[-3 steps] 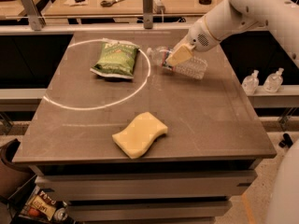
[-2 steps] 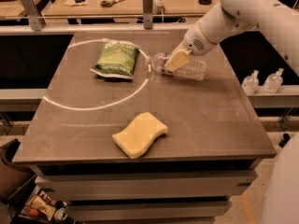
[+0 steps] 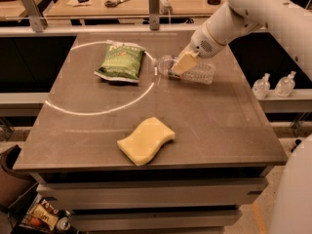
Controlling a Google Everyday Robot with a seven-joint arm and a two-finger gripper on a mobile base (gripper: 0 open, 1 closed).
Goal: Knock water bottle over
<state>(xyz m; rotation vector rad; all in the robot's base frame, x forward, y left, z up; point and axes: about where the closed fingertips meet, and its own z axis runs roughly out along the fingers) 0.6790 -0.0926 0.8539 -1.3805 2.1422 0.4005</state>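
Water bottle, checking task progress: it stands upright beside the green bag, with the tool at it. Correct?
No. The camera view shows the water bottle lying on its side, not upright. It is beside the green bag, with the tool at it.

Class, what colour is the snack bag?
Green bag, camera view; pincer by the water bottle.
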